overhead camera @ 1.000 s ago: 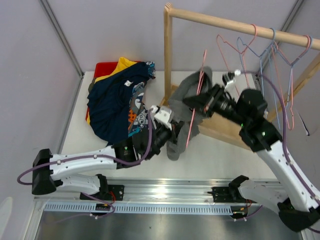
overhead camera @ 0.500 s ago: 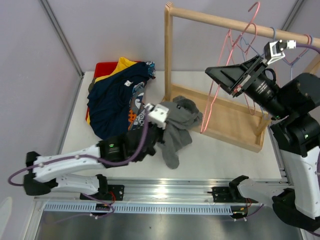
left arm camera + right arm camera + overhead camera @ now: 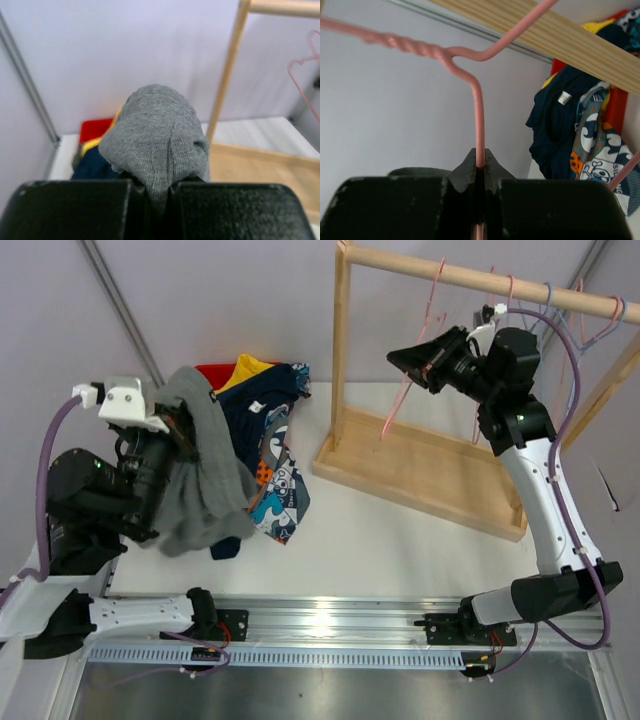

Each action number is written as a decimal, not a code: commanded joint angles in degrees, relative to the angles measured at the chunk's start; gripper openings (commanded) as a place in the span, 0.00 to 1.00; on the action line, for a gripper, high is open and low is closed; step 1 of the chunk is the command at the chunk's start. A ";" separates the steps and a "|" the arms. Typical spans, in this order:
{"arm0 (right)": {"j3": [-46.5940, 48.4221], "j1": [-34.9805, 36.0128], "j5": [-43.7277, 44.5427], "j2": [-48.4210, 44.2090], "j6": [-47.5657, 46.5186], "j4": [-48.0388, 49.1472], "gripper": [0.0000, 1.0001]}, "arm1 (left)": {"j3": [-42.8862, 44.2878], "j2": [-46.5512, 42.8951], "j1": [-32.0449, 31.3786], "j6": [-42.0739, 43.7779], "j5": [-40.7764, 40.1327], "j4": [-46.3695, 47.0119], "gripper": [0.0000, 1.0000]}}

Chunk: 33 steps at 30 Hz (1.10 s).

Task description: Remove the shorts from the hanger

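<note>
At nine o'clock over the surface [image 3: 400, 540], the soft grey fabric shorts [image 3: 205, 490] are pinched in the closed left fingers [image 3: 75, 210], above the heaped navy and printed shorts [image 3: 255, 405]; they are best lowered onto that heap before release. At one o'clock, the thin pink wire hanger [image 3: 478, 115] is clamped by the right fingers [image 3: 545, 210] near the wooden rail [image 3: 480, 285].

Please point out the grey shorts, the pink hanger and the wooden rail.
grey shorts [image 3: 155, 135], left wrist view, on the bunched fabric at the middle.
pink hanger [image 3: 478, 115], right wrist view, on its straight upright wire.
wooden rail [image 3: 400, 263], top external view, on the bar's left part.
</note>
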 commanded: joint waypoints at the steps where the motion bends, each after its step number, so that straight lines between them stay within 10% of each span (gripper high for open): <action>1: -2.22 -0.05 -2.11 -3.18 1.55 9.64 0.00 | 5.21 5.22 5.09 9.04 6.05 4.19 0.00; 15: -8.30 -0.92 -1.31 -5.56 0.76 11.14 0.00 | 32.45 35.41 52.70 -7.28 39.60 -3.27 0.00; 24: -11.64 -2.24 -1.13 -3.55 6.55 21.95 0.00 | 39.86 60.49 62.49 -19.33 50.00 -7.48 0.01; 27: -9.71 -2.42 -0.96 -2.23 7.87 24.94 0.00 | 37.30 67.61 63.28 -21.18 51.23 -11.33 0.23; 28: -8.14 -2.51 -0.79 -1.78 7.88 25.03 0.00 | 37.39 69.37 63.29 -21.53 51.93 -12.92 0.53; 31: -6.19 -2.60 -0.52 -0.38 8.49 25.55 0.00 | 37.04 74.04 63.20 -23.11 55.27 -16.88 0.99; 33: -4.70 -2.86 -0.17 0.41 8.76 25.21 0.00 | 30.14 71.60 63.20 -24.00 54.66 -14.36 0.99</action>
